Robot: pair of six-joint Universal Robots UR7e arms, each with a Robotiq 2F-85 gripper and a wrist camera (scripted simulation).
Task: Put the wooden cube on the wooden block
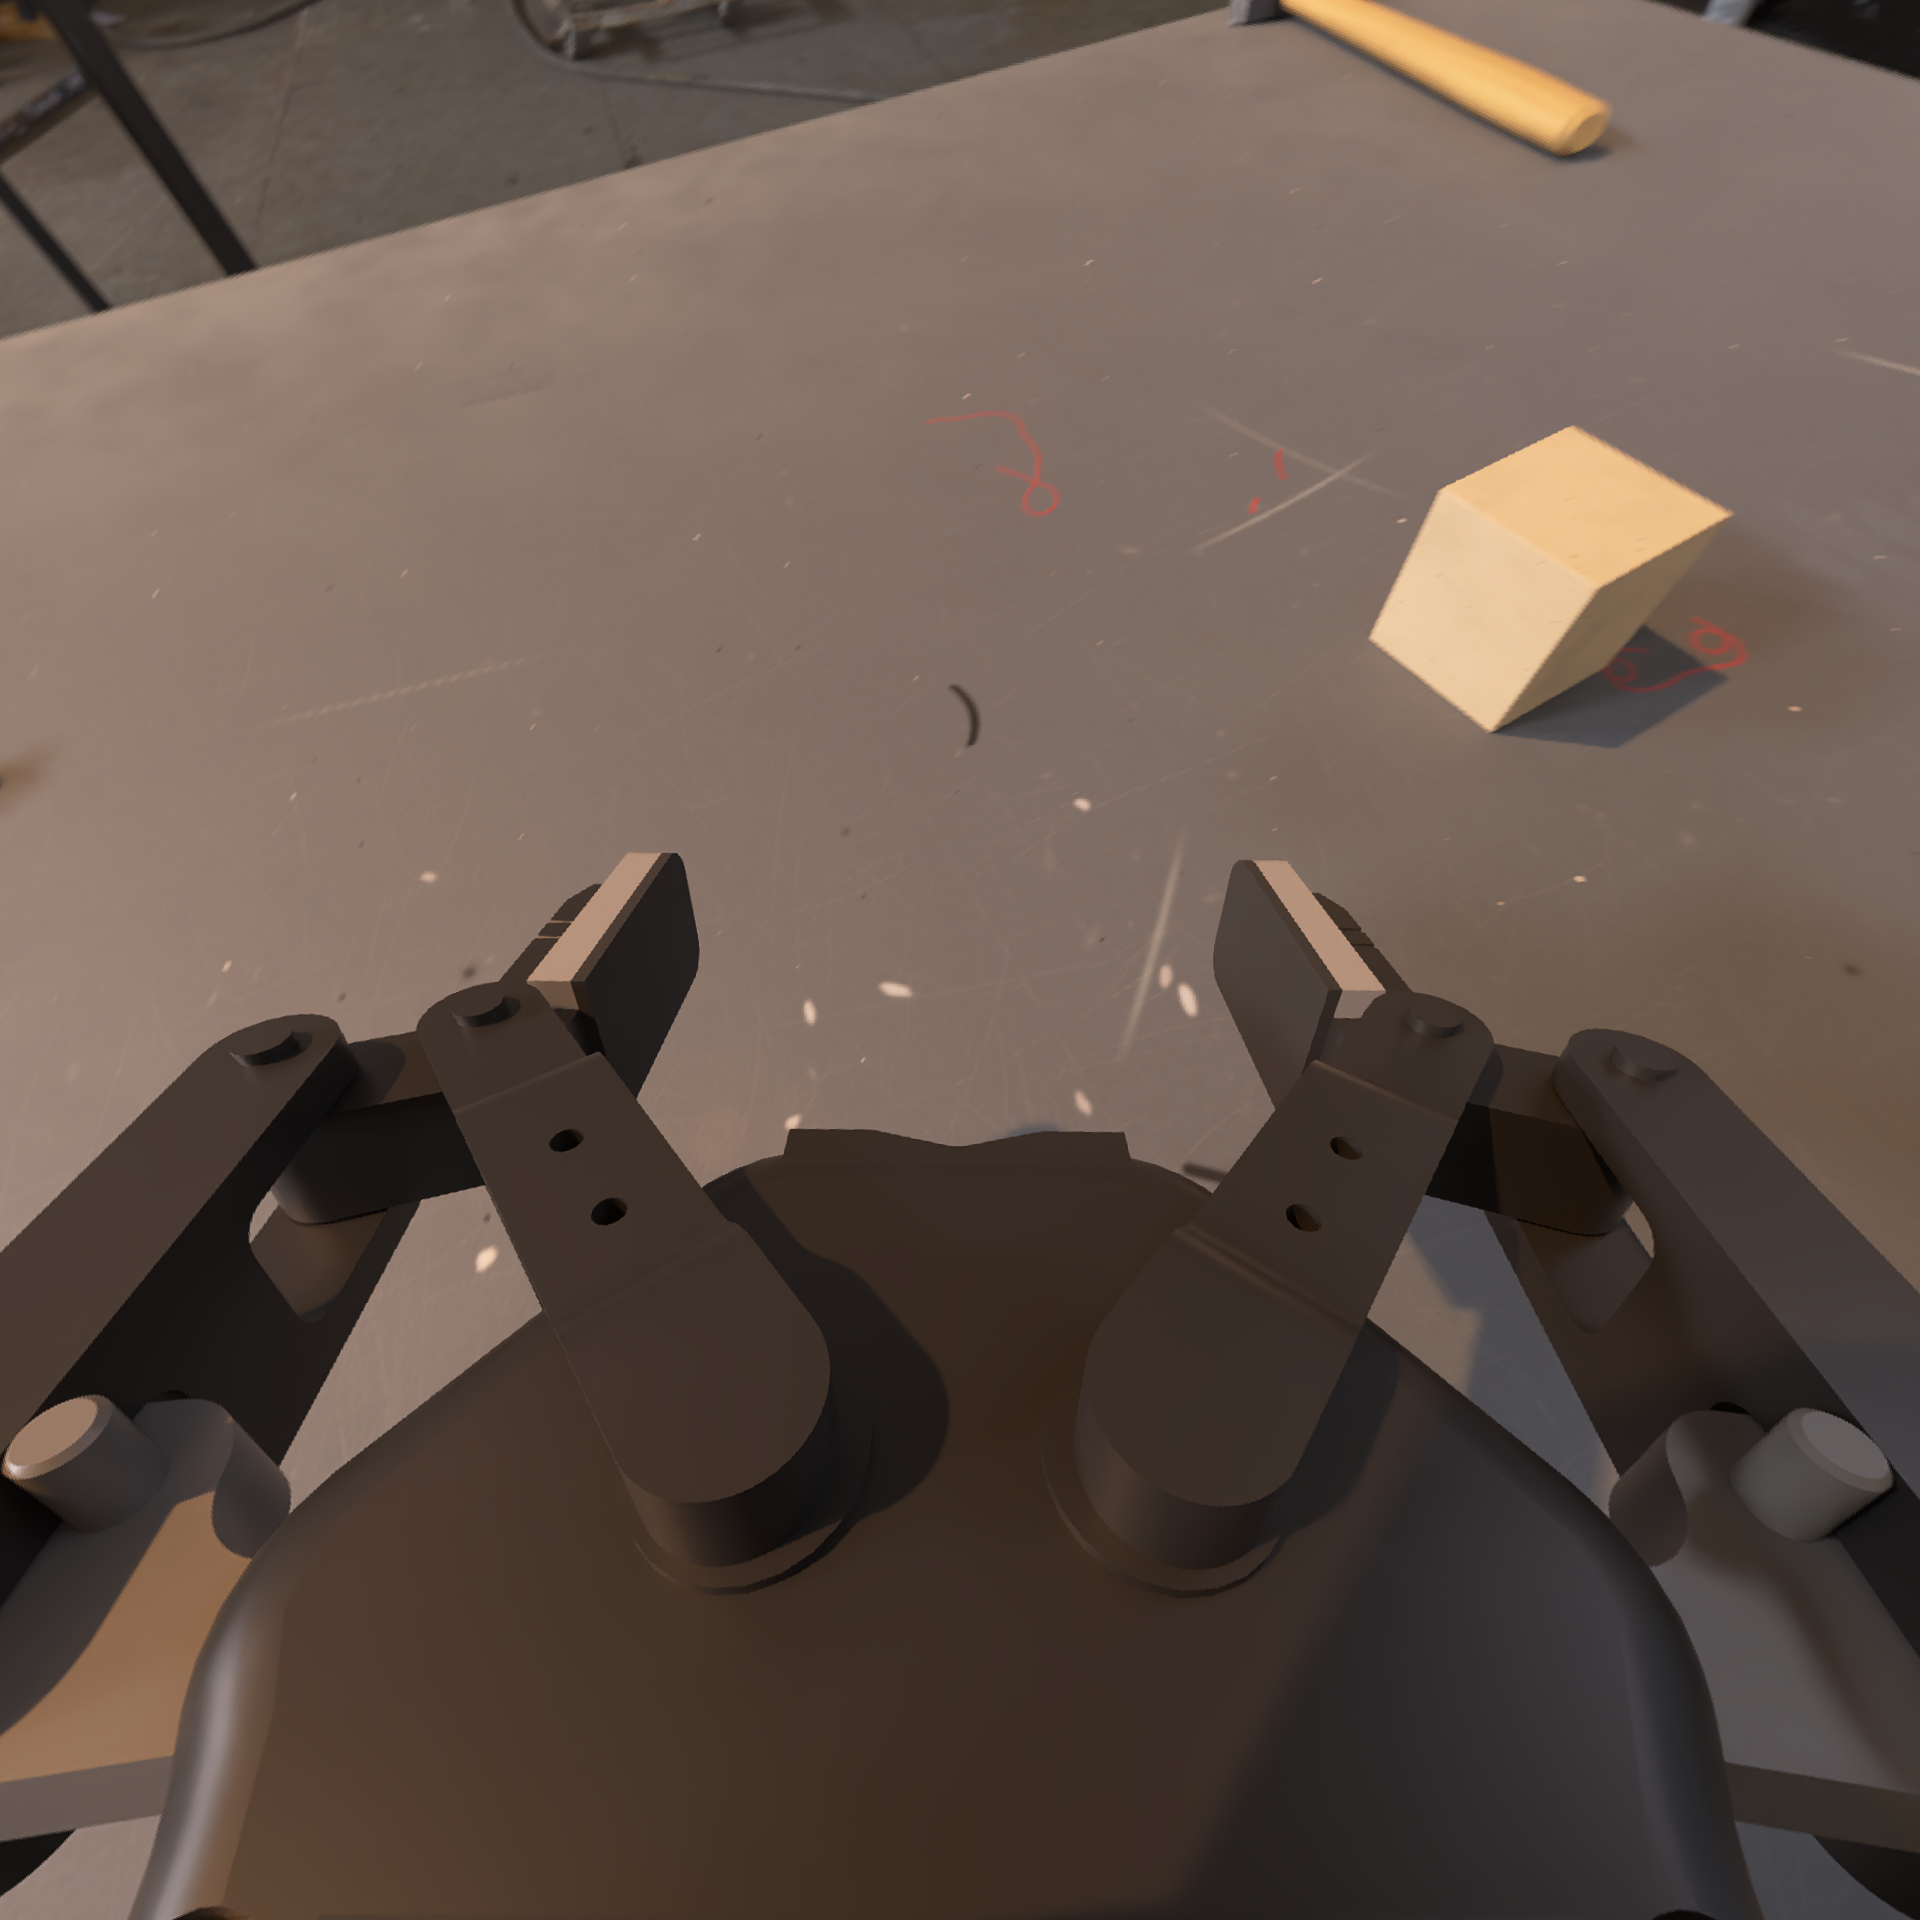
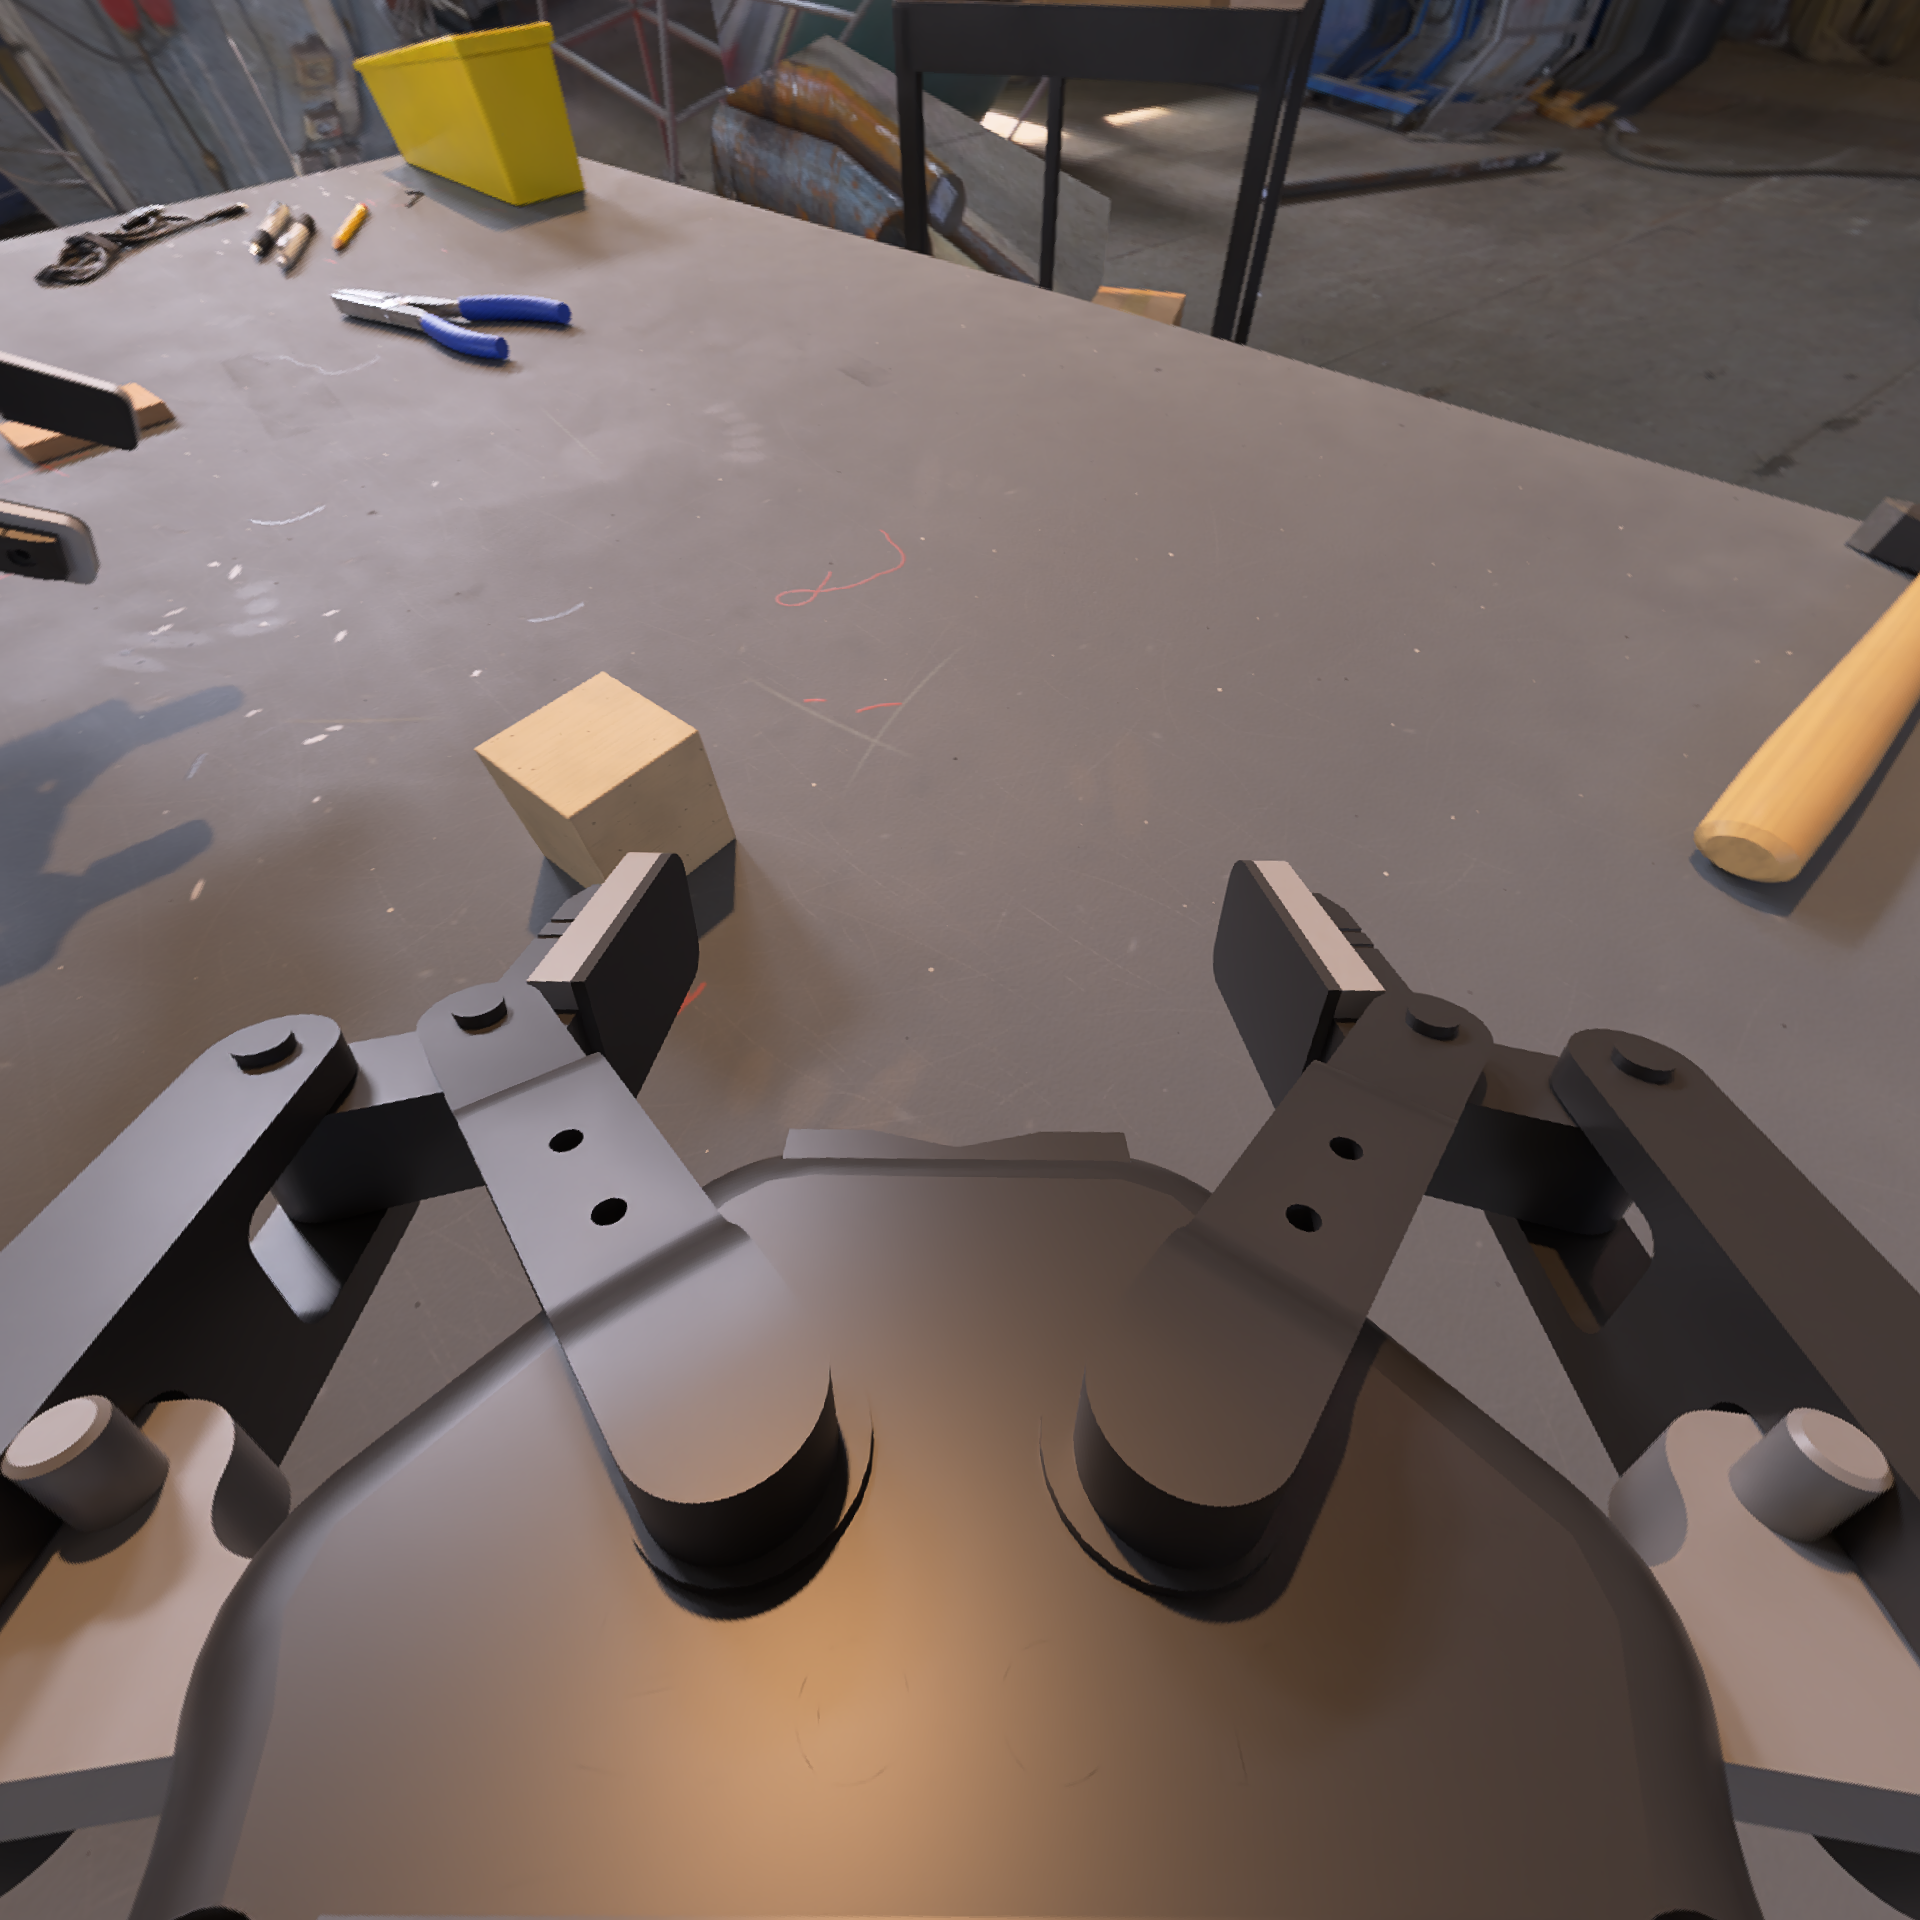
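Observation:
The wooden cube is pale and stands on the grey table, ahead and to the right of my left gripper, which is open and empty above the table. In the right wrist view the cube sits just beyond my right gripper's left fingertip. My right gripper is open and empty. A flat wooden block lies at the far left edge, partly hidden behind the other gripper's dark fingers.
A hammer with a wooden handle lies to the right; it also shows in the left wrist view. Blue-handled pliers, a yellow bin, a black cable and small items lie at the back left.

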